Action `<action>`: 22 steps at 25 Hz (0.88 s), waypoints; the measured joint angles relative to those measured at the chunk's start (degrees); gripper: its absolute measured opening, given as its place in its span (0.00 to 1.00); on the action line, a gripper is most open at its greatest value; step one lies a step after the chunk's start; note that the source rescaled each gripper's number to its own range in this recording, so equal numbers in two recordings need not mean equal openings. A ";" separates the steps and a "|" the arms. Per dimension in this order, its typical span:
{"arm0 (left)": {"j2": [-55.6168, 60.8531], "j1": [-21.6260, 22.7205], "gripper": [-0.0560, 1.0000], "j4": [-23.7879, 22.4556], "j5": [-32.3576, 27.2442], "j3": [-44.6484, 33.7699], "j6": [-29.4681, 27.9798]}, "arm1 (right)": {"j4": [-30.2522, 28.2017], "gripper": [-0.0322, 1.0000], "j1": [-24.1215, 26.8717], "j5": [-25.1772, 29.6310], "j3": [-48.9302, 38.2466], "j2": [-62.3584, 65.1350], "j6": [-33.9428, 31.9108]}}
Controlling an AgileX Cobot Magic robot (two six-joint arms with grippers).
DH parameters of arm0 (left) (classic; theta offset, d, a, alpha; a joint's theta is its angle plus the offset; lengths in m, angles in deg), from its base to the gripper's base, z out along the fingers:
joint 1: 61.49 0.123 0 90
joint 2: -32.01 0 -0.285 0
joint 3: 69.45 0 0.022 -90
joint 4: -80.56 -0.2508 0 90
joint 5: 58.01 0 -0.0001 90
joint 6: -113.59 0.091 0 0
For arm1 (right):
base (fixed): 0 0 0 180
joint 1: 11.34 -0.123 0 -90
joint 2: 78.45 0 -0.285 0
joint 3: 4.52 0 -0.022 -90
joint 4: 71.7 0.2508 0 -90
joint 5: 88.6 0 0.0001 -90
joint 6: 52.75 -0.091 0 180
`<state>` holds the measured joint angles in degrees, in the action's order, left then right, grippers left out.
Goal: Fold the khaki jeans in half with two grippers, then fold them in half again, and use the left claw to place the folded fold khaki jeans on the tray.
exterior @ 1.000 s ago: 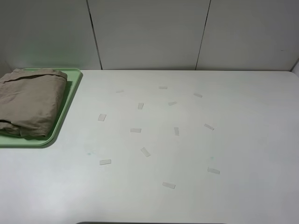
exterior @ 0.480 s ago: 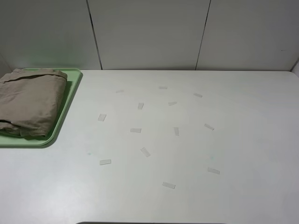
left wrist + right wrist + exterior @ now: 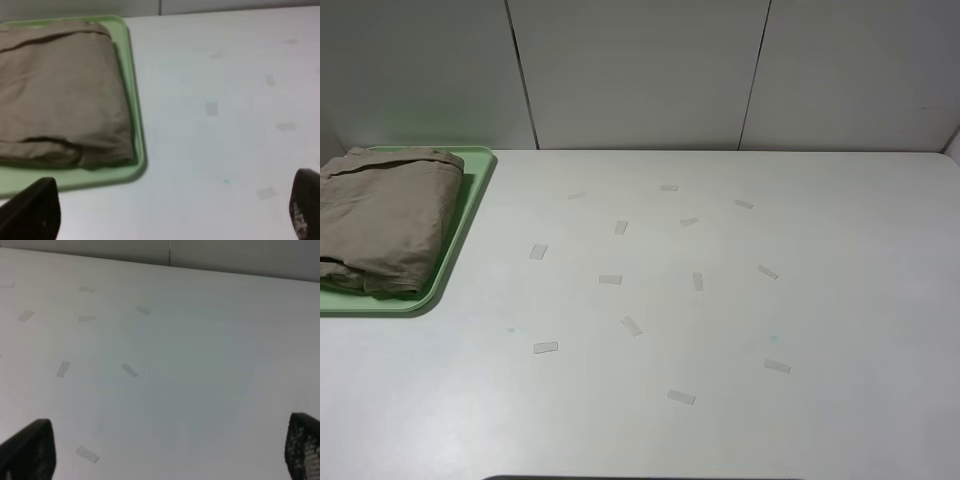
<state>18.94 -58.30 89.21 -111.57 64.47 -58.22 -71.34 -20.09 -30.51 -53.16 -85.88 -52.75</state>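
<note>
The khaki jeans (image 3: 382,218) lie folded into a thick bundle on the pale green tray (image 3: 470,215) at the far left of the table. They also show in the left wrist view (image 3: 57,90), resting on the tray (image 3: 131,95). My left gripper (image 3: 170,212) is open and empty, held above the bare table beside the tray, with only its black fingertips (image 3: 32,212) showing. My right gripper (image 3: 165,447) is open and empty over the right part of the table, its fingertips (image 3: 304,445) at the frame edges. Neither arm shows in the exterior high view.
Several small pale tape strips (image 3: 631,325) are scattered over the white table (image 3: 840,300). A grey panelled wall (image 3: 640,70) stands behind the table's far edge. The tape strips also show in the right wrist view (image 3: 129,370).
</note>
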 joint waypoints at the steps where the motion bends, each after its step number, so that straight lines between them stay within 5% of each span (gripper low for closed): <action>1: 0.81 0.00 0.92 0.06 -0.89 -0.21 -0.65 | 0.00 1.00 0.00 0.00 0.00 0.00 0.00; 8: 4.92 -0.08 0.92 -0.55 -5.35 -0.26 -4.95 | 0.00 1.00 0.00 0.00 0.00 0.00 0.00; 14: 5.70 -0.32 0.92 -7.89 -9.24 -0.26 -8.18 | 0.00 1.00 0.00 0.00 0.00 0.00 0.00; 22: 5.81 -0.40 0.92 -11.83 -8.18 -1.23 -10.06 | 0.00 1.00 0.00 0.00 0.00 0.00 0.00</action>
<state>24.74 -58.69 77.37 -119.75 63.24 -68.28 -71.34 -20.09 -30.51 -53.16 -85.88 -52.75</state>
